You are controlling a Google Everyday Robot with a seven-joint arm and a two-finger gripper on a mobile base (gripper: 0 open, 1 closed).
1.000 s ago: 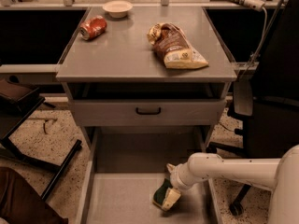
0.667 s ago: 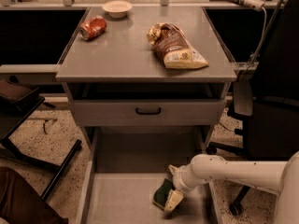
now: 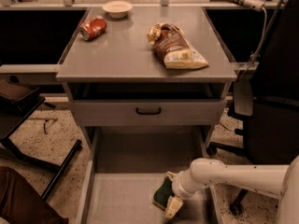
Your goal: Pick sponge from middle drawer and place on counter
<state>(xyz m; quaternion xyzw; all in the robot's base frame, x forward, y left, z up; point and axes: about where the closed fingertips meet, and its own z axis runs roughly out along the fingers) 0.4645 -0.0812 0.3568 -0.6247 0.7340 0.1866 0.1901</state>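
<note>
Claw: cream, on a white arm, low inside the wide shallow grey metal middle drawer, right of centre, at the small dark green wavy-edged sponge. It is not clenched on the sponge.
Sponge: on the drawer floor, touching the claw.
Flat grey rectangular table, above: carries a brown and cream snack bag, a red crushed can and a small cream bowl, the can and bowl close together, the bag apart.
</note>
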